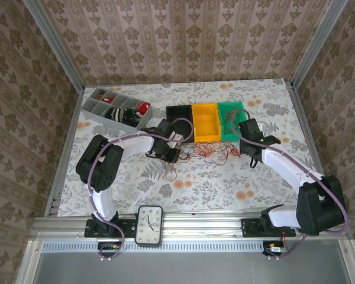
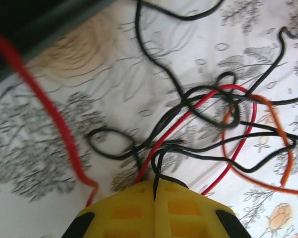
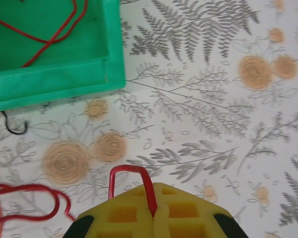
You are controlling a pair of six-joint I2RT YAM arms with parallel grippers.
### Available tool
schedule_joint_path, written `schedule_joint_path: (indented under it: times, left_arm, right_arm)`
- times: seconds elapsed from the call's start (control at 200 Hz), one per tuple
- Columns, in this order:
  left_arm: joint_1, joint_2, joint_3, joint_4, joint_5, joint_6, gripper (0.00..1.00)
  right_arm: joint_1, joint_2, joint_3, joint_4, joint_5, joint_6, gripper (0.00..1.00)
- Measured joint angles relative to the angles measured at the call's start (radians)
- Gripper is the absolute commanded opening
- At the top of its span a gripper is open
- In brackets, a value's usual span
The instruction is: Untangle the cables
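Yellow-padded left claw (image 2: pixel 155 193) of mine is clamped on the cables (image 2: pixel 59 124), left of the green bin (image 3: pixel 54 79); right claw (image 3: pixel 153 198) pinches a red one near it.

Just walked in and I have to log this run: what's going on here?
Two robot arms are working on a tangle of cables on the flowered table. The left pincer is shut on a black strand of it, perhaps a red one too. The right pincer is shut on a red loop near the green bin, which has a red cable in it. The tangle is not yet undone.
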Motion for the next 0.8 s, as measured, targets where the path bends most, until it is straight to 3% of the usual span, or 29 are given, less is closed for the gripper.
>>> schedule_joint_path:
  times: [0.17, 0.28, 0.44, 0.615, 0.8]
  left_arm:
    - [0.018, -0.02, -0.015, -0.008, -0.01, -0.001, 0.0]
    - [0.004, -0.051, -0.037, -0.009, 0.01, 0.011, 0.32]
    - [-0.069, -0.123, -0.024, 0.002, 0.035, 0.058, 0.52]
    - [-0.148, -0.103, 0.114, 0.019, 0.048, 0.122, 0.6]
    - [-0.194, 0.073, 0.326, 0.042, 0.051, 0.182, 0.61]
  right_arm:
    - [0.025, -0.013, -0.014, 0.021, 0.005, -0.03, 0.0]
    - [0.05, -0.04, -0.034, 0.06, -0.067, -0.042, 0.0]
    - [0.07, -0.042, -0.046, 0.111, -0.19, -0.042, 0.01]
    - [0.071, -0.035, -0.059, 0.156, -0.346, -0.03, 0.01]
    - [0.071, 0.005, -0.059, 0.175, -0.449, -0.003, 0.01]
